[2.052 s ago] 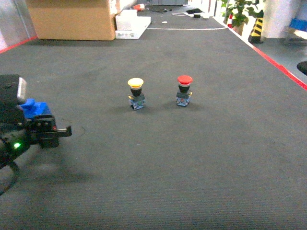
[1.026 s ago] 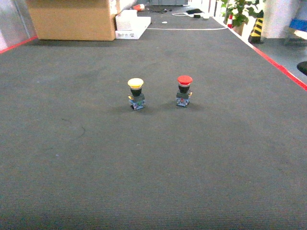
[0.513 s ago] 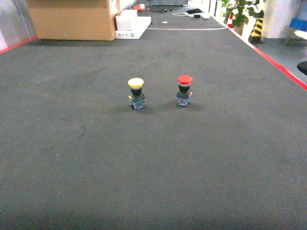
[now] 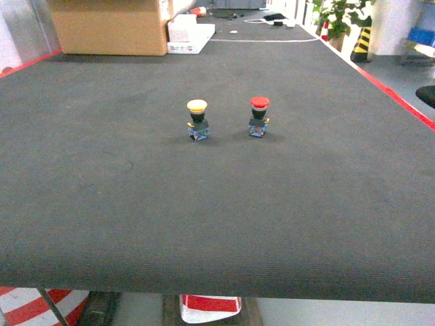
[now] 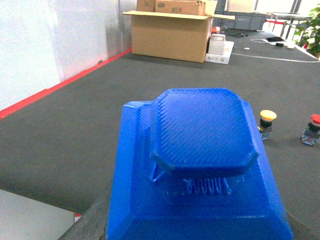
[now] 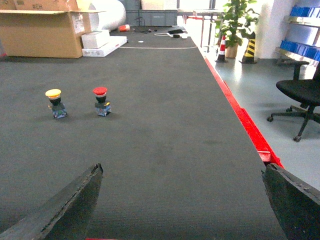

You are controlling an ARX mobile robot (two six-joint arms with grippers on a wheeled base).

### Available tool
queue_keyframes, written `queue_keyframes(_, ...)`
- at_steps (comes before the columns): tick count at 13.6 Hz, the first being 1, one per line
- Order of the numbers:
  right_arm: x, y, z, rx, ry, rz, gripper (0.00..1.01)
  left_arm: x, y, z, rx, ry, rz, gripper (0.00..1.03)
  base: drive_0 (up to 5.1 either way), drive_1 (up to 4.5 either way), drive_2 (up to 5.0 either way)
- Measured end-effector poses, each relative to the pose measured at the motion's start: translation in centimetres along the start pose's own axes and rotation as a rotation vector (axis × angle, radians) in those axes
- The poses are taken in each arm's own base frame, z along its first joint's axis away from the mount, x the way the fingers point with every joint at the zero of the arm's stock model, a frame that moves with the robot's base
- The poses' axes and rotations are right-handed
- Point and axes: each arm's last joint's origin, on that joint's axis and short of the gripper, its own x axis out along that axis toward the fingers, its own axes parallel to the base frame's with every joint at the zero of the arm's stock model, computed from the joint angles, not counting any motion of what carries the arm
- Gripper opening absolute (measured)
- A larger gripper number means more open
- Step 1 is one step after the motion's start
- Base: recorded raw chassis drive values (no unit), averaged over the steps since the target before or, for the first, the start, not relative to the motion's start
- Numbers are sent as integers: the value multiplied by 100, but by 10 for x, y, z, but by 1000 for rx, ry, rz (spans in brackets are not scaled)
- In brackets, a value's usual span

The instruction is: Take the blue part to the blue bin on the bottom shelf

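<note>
Table (image 4: pixel 217 224) covered in dark mat fills the head view, with a yellow button (image 4: pixel 197 119) and, just right of it, a red button (image 4: pixel 259 115) standing upright. Neither arm shows there. In the left wrist view the blue part (image 5: pixel 197 170) fills the foreground, left of the yellow button, apparently clamped in the left gripper, whose fingers are hidden beneath it. The part looks like rigid, light printed plastic with a mostly smooth surface; its flat sloped sides suit holding. The right gripper (image 6: pixel 182 200) is spread wide, empty. Shelves with blue bins are visible in the background.
</note>
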Motion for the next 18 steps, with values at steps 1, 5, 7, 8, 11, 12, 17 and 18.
queue_keyframes(1, 0, 0, 0, 0, 0, 0, 98, 0, 0, 0, 1, 0, 1, 43, 0, 0, 0)
queue_keyframes(5, 0, 0, 0, 0, 0, 0, 98, 0, 0, 0, 1, 1, -1, 43, -193, -193, -193)
queue_keyframes(7, 0, 0, 0, 0, 0, 0, 98, 0, 0, 0, 1, 1, -1, 43, -193, -193, -193)
queue_keyframes(8, 0, 0, 0, 0, 1, 0, 98, 0, 0, 0, 1, 1, -1, 43, -193, -193, -193)
queue_keyframes(11, 0, 0, 0, 0, 0, 0, 98, 0, 0, 0, 1, 1, -1, 43, -193, -193, -193)
queue_keyframes(12, 0, 0, 0, 0, 0, 0, 98, 0, 0, 0, 1, 1, -1, 43, -193, -193, -193)
queue_keyframes(17, 0, 0, 0, 0, 1, 0, 98, 0, 0, 0, 1, 1, -1, 43, -193, -193, -193)
queue_keyframes(18, 0, 0, 0, 0, 1, 0, 98, 0, 0, 0, 1, 1, -1, 43, -193, -193, -193)
